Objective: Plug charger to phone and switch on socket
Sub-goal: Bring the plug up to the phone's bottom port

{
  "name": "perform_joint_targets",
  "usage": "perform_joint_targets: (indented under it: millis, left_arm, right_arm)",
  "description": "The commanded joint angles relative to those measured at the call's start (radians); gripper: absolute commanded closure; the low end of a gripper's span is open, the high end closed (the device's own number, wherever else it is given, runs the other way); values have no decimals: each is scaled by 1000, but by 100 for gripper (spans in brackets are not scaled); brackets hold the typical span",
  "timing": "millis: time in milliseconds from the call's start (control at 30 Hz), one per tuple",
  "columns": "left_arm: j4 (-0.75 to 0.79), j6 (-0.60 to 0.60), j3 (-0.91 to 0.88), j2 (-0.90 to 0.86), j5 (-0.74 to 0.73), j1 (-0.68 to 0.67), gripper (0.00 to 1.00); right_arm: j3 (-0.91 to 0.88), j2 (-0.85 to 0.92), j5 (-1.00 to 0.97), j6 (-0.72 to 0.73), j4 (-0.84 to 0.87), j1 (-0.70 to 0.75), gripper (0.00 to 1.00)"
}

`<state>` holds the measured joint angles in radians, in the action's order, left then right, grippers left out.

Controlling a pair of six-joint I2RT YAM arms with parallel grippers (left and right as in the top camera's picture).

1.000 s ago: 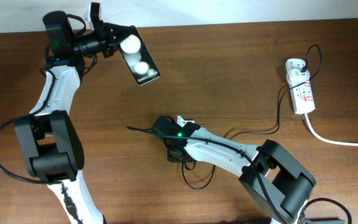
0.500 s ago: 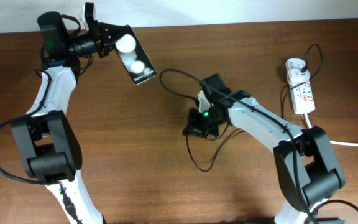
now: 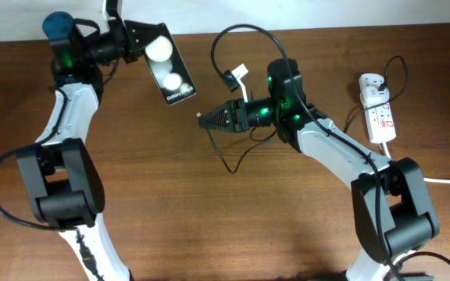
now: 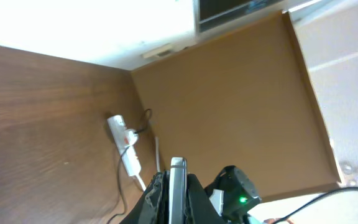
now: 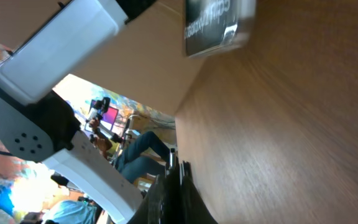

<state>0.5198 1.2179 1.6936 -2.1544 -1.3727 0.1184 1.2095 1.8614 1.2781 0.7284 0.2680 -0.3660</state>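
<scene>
Right jaws swung charger [image 3: 239, 28] toward phone [image 3: 169, 72]; left jaws grip phone

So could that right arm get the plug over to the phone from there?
Probably yes. The right gripper holds the charger by its tip, aimed at the lettered end of the phone, which the left gripper holds up. Only bare table lies between them, and the charger loops slackly.

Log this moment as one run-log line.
left gripper: shut on phone | right gripper: shut on charger, pointing toward phone, not yet plugged into it | socket: no gripper near
</scene>
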Motion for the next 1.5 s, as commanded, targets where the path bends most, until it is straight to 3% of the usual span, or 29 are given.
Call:
perform_joint_targets:
  millis: [0, 100, 333, 1467]
  left_arm:
    - [159, 282, 16, 6, 35, -29, 100]
    - [172, 346, 16, 6, 27, -32, 100]
    - [172, 337, 16, 6, 27, -32, 100]
    - [172, 341, 16, 6, 49, -60, 100]
  right_arm:
    - [14, -17, -8, 153, 90, 1, 96]
    - [14, -17, -72, 190, 119, 1, 96]
    - [14, -17, -2, 205, 301, 0, 96]
    - [14, -17, -94, 256, 297, 0, 96]
